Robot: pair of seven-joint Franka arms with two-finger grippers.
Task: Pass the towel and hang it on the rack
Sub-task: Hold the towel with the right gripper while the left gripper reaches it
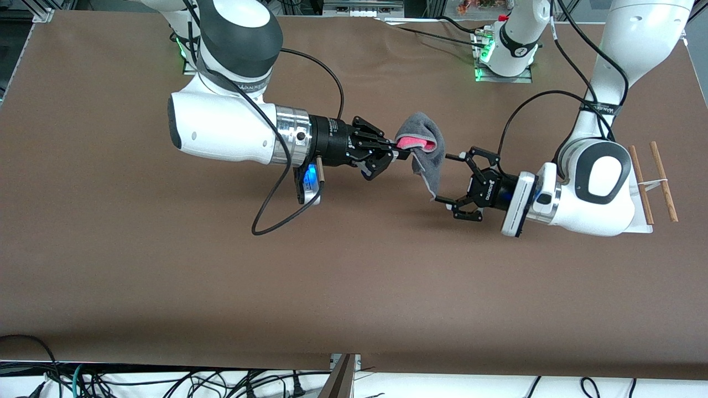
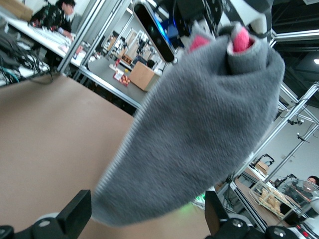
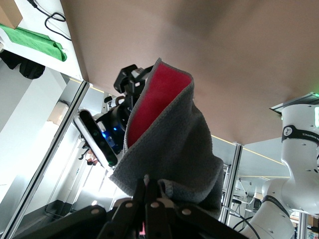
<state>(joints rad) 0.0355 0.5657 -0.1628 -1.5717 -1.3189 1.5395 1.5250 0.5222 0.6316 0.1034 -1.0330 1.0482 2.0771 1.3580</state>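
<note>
While the right claw holds the towel pinched by one bunched corner above the middle of the table, the cloth hangs folded, grey face outward with the pink-red face showing inside the fold near the grip. Its long axis runs from that pinched corner down and toward the left claw, and the free tip dangles between that claw's spread fingers, which have not yet closed on anything. To do the handover well, I judge the left claw should bite well up on the hanging cloth, not just the stitched tip, and shut firmly before the right one lets go. At the left arm's end of the table stands the rack, well apart from both claws.
</note>
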